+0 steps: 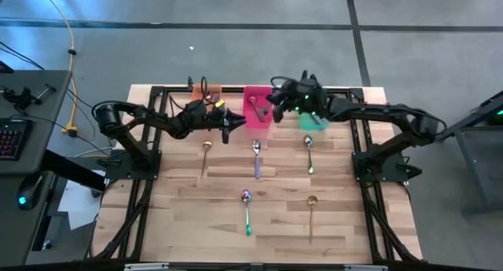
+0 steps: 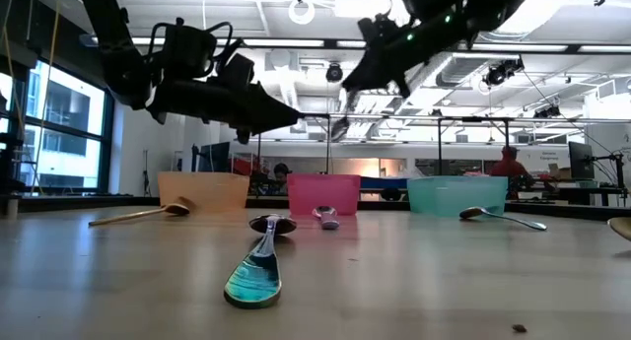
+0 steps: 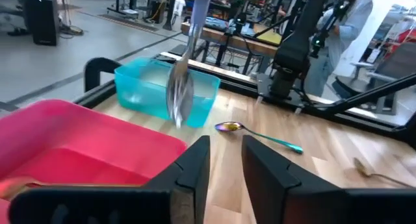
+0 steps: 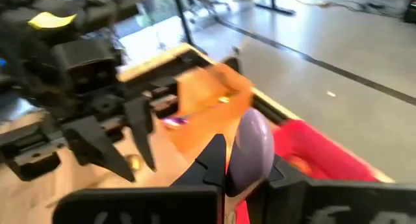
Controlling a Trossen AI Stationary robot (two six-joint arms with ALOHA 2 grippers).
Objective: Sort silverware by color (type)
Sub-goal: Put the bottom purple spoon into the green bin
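My right gripper point(image 1: 277, 104) hangs over the pink bin point(image 1: 257, 118), shut on a silver spoon point(image 4: 253, 146) with a purplish handle. My left gripper point(image 1: 229, 128) hovers open just left of that bin, touching nothing. Five spoons lie flat on the table: a gold one point(image 1: 207, 149), a silver one with a purple handle point(image 1: 256, 158), two iridescent ones with green handles and another gold one point(image 1: 312, 213). A gold piece point(image 3: 13, 185) lies inside the pink bin. My right gripper pinches the spoon by its handle point(image 3: 197, 6) between the two fingers point(image 4: 214, 160), coming from the side, tilted a little down. The spoon is lifted clear and hangs with its bowl point(image 3: 180, 94) downward, beyond the fingertips. The wrist view looks along the fingers, so the exact spot on the handle is hidden.
Three bins stand in a row at the far edge: orange point(image 1: 206, 92), pink, teal point(image 1: 313, 120). Both arms crowd the space around the pink bin. A black frame point(image 1: 369, 157) borders the wooden table. People stand in the room behind point(image 2: 510, 168).
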